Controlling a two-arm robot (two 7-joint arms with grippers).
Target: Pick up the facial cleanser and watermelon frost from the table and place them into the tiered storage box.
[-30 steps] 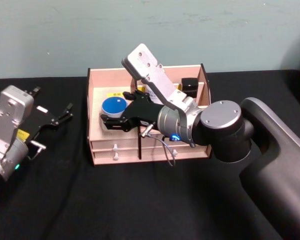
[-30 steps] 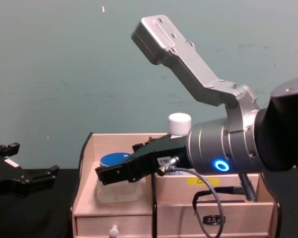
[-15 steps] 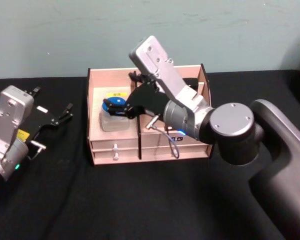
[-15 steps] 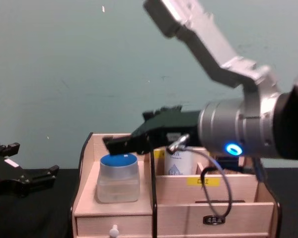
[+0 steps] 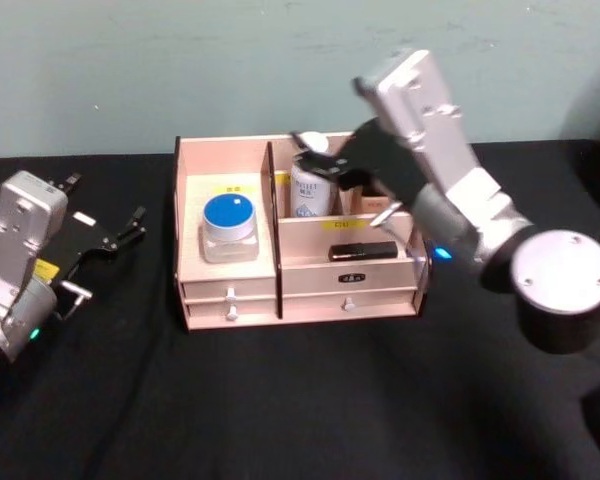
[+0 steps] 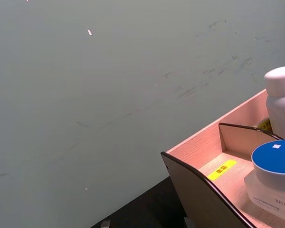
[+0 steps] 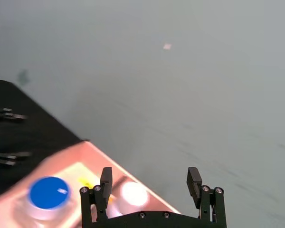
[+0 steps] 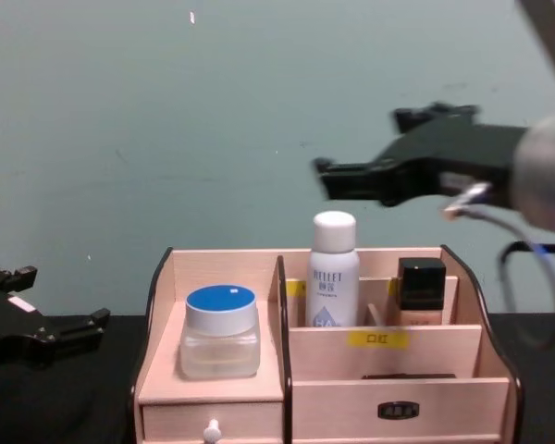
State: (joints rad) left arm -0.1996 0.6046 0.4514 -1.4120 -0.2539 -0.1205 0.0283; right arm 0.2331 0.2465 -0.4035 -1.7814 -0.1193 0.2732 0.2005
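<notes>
Fingers (image 7: 106,177) of the right gripper (image 8: 351,176) are spread w/ nothing in them; it's lifted off the blue-lid jar (image 5: 228,227), now above the white bottle (image 8: 333,270). Jar sits in the tiered storage box (image 5: 230,301), left compartment. Left gripper (image 5: 105,238) parked at table's left edge, fingers apart.

Tiered storage box (image 5: 228,283) light matt wood; jar (image 8: 221,331) clear glossy plastic; table (image 5: 280,400) matt black.
</notes>
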